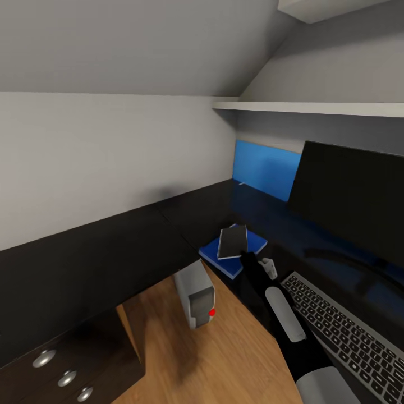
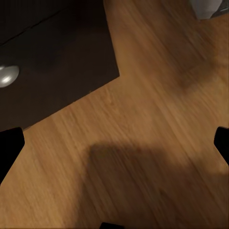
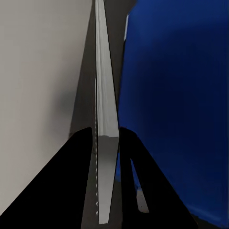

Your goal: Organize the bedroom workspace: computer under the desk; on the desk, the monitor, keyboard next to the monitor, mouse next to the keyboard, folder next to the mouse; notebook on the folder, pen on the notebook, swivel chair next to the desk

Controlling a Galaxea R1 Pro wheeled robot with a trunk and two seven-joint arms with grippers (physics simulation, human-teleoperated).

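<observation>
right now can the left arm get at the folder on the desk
Probably not yet. The left hand hangs open over the wood floor, away from the desk, and the right hand already holds the notebook over the folder.

A blue folder is lying flat near the desk's front edge, with a dark notebook sitting over it, seen edge-on between black fingers. Along that edge a grey keyboard is lying before the black monitor.
</observation>
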